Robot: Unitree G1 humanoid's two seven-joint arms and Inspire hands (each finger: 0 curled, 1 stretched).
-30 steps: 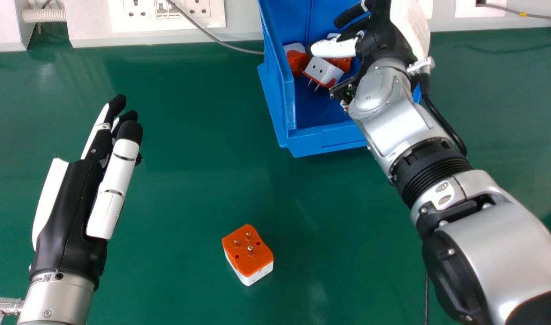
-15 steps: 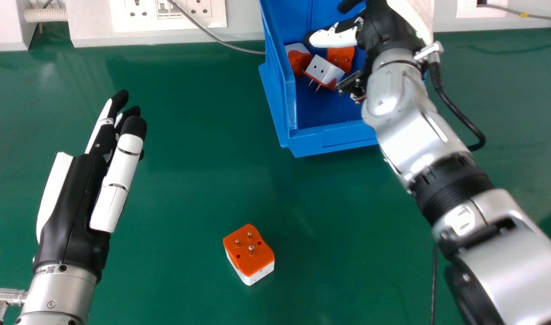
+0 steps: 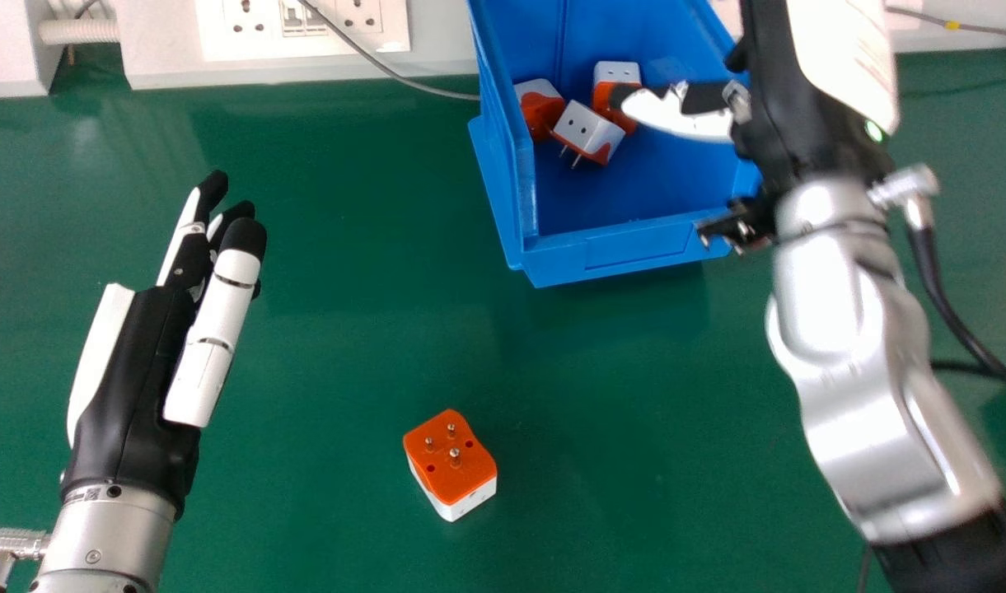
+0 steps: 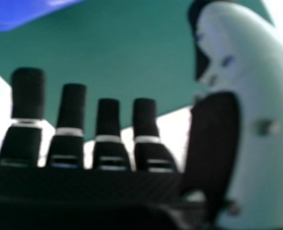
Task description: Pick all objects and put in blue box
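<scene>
The left hand point(image 3: 132, 371) is pairing a black body with white panels point(image 3: 97, 354) and rounded black fingertips point(image 3: 245, 236). Behind it, a silver cuff point(image 3: 119, 527) is carrying small screws point(image 3: 93, 556), a printed label point(image 3: 82, 495) and a ribbed metal connector point(image 3: 16, 541). The right hand point(image 3: 787, 115) is wearing a broad white plate point(image 3: 849, 58) and showing a small green light point(image 3: 874, 130); behind it, a black cable point(image 3: 935, 268) is running from a metal plug point(image 3: 902, 185) beside the silver forearm point(image 3: 840, 313). This hand's black fingers point(image 4: 27, 93) are bearing pale bands, and its white-shelled thumb point(image 4: 270, 96) is showing small screws.

Legible text, numbers or signs: none. One small printed label point(image 3: 83, 495), silver wrist point(image 3: 111, 531) of left hand point(image 3: 132, 387); print too small to read.
</scene>
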